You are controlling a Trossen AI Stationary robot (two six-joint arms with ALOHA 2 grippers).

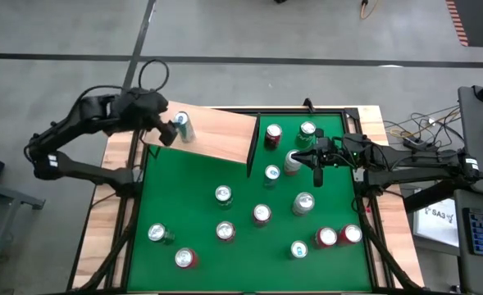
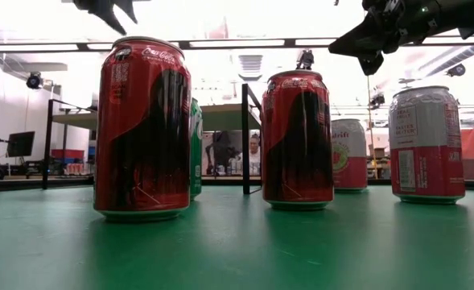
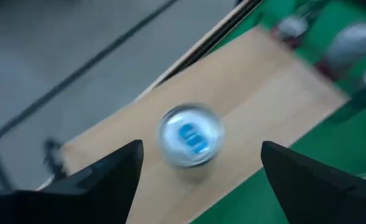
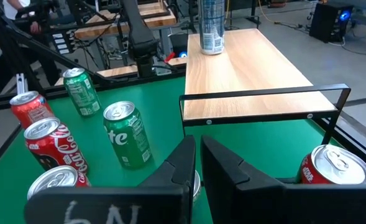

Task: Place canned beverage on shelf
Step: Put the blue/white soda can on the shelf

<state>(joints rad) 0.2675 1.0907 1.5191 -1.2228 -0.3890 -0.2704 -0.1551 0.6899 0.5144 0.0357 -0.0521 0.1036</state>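
A silver can with a blue top [image 3: 191,135] stands upright on its base on the pale wood shelf [image 1: 220,135], near the shelf's far left end; the right wrist view shows the can [image 4: 212,28] there too. My left gripper [image 3: 201,163] hangs open above the can [image 1: 184,127], slanting down, one finger on either side and clear of it. My right gripper [image 4: 198,149] is shut with nothing in it, held level over cans at the table's far right [image 1: 307,157].
Several red, green and silver cans stand scattered on the green table [image 1: 192,217], among them a red one [image 1: 273,135] and a green one [image 1: 307,131] past the shelf's dark upright end panel [image 1: 252,141]. Most of the shelf board is bare.
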